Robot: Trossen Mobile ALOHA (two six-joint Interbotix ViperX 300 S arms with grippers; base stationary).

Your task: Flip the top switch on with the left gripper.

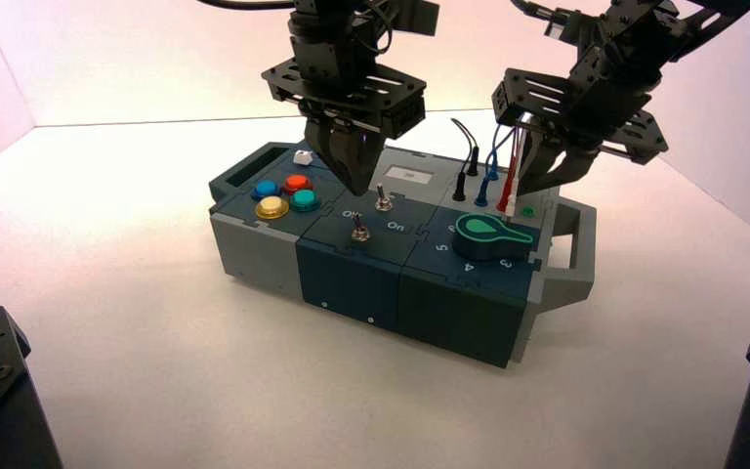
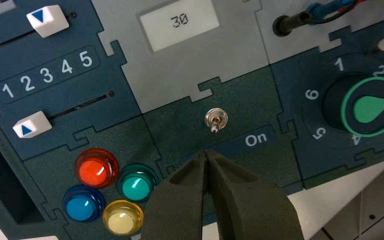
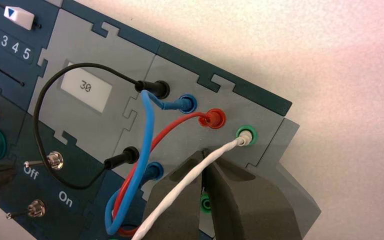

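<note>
Your box (image 1: 254,249) sits mid-table. Your left gripper (image 1: 356,181), fingers clenched to a point and grasping nothing, hangs over the switch tile beside the coloured buttons (image 1: 283,195). The top switch (image 1: 382,201) stands just beside that tip, apart, bordering the grey display tile (image 2: 180,22).

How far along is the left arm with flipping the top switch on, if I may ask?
Done: the left tool, shut to a point, sits beside the top switch on its Off side. In hand: lining up the push; they appear apart. Left: the lever leans toward Off, so the flip remains. The right tool waits over the wire sockets.
</note>
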